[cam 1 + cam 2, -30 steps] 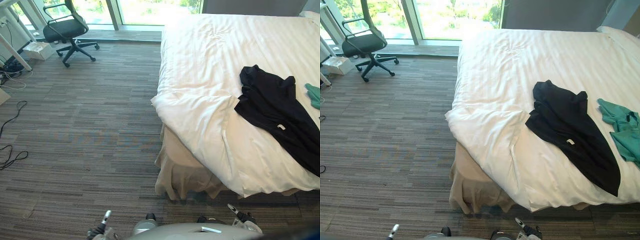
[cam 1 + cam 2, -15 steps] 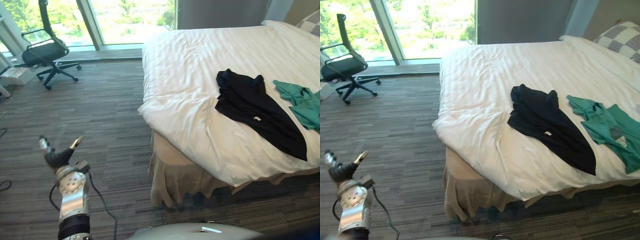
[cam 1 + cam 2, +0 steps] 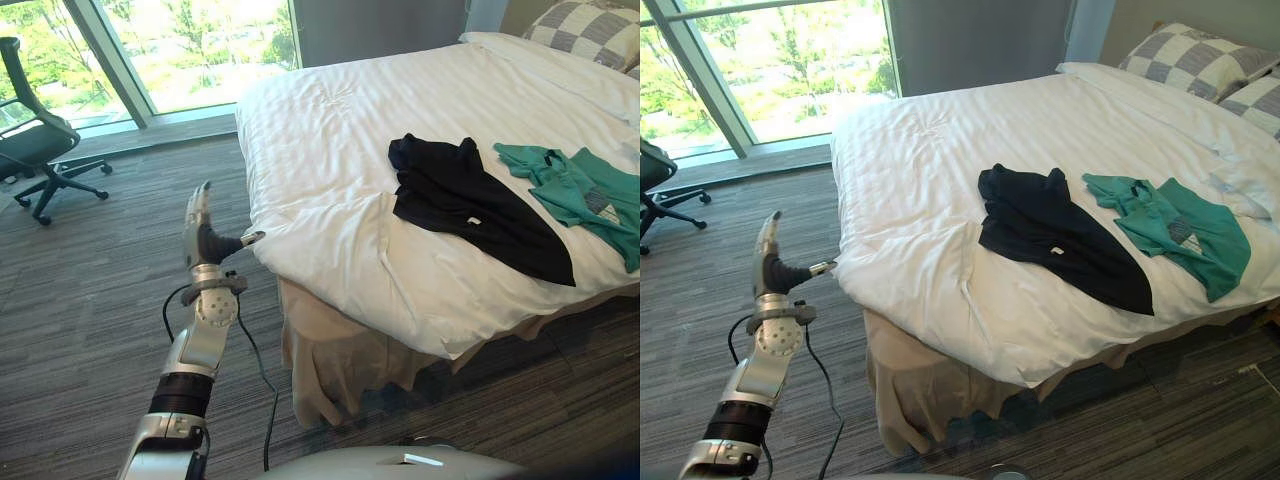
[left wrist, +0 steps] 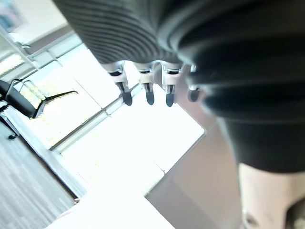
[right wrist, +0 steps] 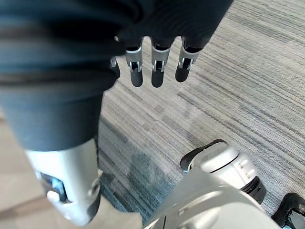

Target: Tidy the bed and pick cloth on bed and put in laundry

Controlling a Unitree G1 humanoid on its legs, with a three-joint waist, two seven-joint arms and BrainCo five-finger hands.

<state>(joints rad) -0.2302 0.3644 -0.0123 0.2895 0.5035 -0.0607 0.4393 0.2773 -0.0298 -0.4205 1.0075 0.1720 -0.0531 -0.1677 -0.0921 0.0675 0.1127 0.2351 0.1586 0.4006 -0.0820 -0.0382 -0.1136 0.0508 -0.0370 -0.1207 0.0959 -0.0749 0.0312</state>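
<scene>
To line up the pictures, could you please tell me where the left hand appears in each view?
Left eye: left hand left of centre, off the near corner of the bed.
Right eye: hand at the left, by that corner.
Left wrist: fingers straight, before the window.
Shared landmark: the chair, beyond the hand.

Bed (image 3: 930,170) takes the right side. Shirt (image 3: 1050,230) on it, mid-bed twd the near edge, polo shirt (image 3: 1170,225) just right of that. Pillows (image 3: 1195,65) at far-right end. Office chair (image 3: 35,150) far left, by the window (image 3: 790,60). Left hand (image 3: 200,225) just left of bed's near corner.
</scene>
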